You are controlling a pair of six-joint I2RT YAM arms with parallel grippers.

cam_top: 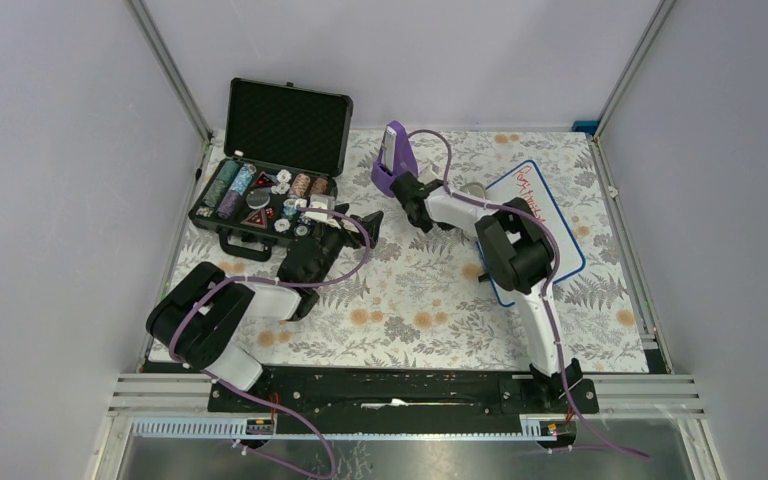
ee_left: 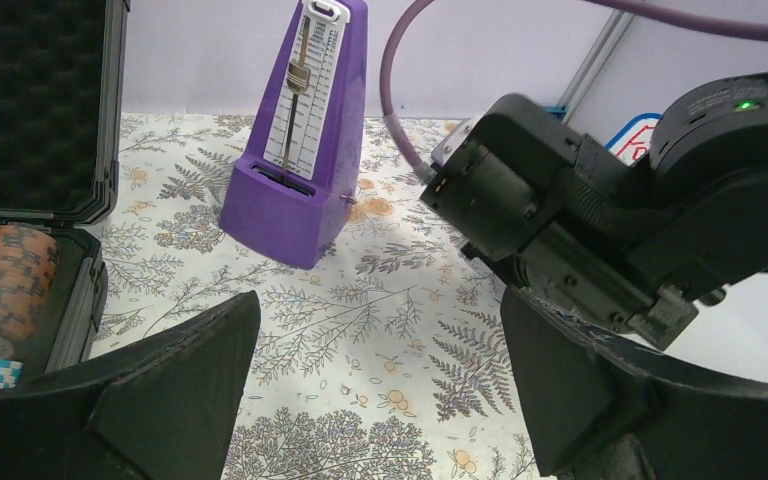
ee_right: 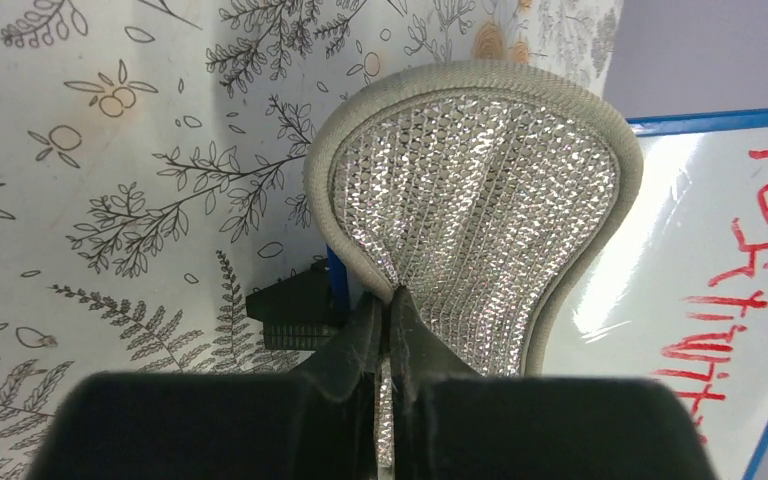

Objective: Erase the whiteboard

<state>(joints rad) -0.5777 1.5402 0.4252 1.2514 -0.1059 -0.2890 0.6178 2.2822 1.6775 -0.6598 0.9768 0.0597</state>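
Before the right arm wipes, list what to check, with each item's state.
1. Pad held: right gripper is shut on it - ok.
2. Pad over the writing: it sits at the whiteboard edge, with the writing beside it - not ok.
3. Pad pressed on the whiteboard: cannot tell.
4. Left gripper off the whiteboard: open, over the table by the case - ok.
5. Metronome off the whiteboard: ok.
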